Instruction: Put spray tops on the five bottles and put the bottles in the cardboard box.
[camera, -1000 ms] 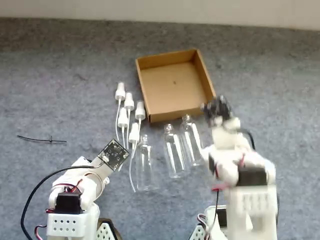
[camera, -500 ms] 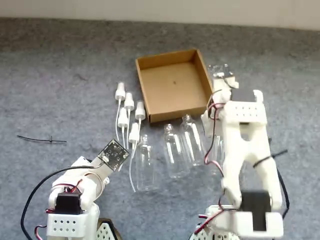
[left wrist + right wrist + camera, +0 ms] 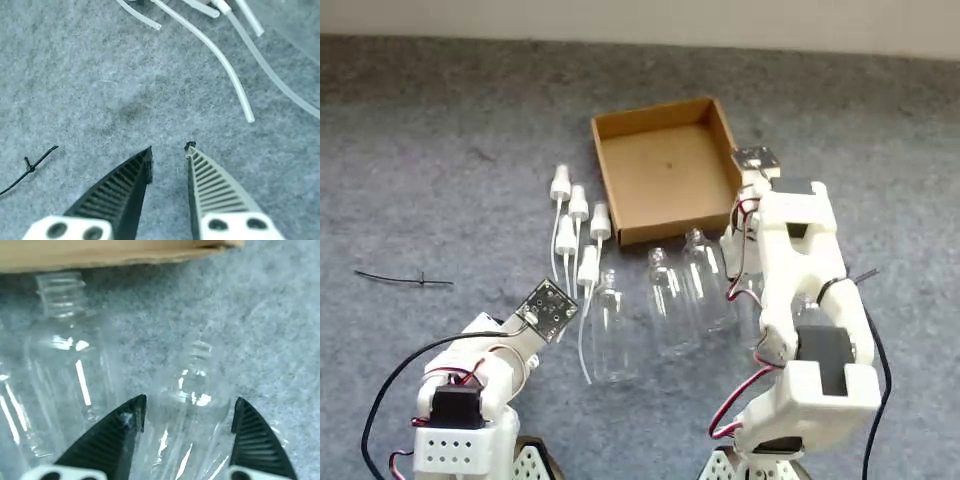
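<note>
High view — bottles (image 3: 667,300) lie uncapped just before the box (image 3: 670,185), spray tops (image 3: 578,215) beside its left wall. Left wrist — left gripper (image 3: 168,148) slightly parted over the mat (image 3: 75,75). Right wrist — right gripper (image 3: 189,407) wide open, astride one bottle (image 3: 195,395).

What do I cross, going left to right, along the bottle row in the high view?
Black tie → spray tops → first clear bottle → second clear bottle → third clear bottle → right arm. Anything that arm covers is left out.
</note>
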Robot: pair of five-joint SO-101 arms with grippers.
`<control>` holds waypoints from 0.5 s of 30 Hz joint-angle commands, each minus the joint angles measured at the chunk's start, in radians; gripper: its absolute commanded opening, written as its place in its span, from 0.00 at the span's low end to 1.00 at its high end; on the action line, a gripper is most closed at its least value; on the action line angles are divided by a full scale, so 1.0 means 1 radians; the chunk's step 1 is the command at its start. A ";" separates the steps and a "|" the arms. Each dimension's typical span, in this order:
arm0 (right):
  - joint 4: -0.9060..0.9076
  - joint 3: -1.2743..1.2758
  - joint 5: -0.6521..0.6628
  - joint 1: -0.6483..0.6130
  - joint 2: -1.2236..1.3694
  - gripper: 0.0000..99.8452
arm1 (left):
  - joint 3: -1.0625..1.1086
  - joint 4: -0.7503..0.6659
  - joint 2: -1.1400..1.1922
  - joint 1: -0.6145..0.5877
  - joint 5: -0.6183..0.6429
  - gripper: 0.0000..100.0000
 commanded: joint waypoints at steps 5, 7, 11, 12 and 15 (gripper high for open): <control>-0.013 -0.058 -0.003 0.070 0.007 0.19 | 0.022 0.018 0.016 -0.012 -0.009 0.11; -0.007 -0.058 -0.002 0.082 0.007 0.18 | 0.022 0.018 0.016 -0.012 -0.009 0.11; -0.007 -0.058 -0.006 0.085 0.007 0.17 | 0.022 0.018 0.016 -0.012 -0.009 0.11; -0.007 -0.059 -0.006 0.084 0.005 0.17 | 0.022 0.018 0.016 -0.012 -0.009 0.11; -0.005 -0.061 -0.006 0.082 0.004 0.18 | 0.022 0.018 0.016 -0.012 -0.009 0.11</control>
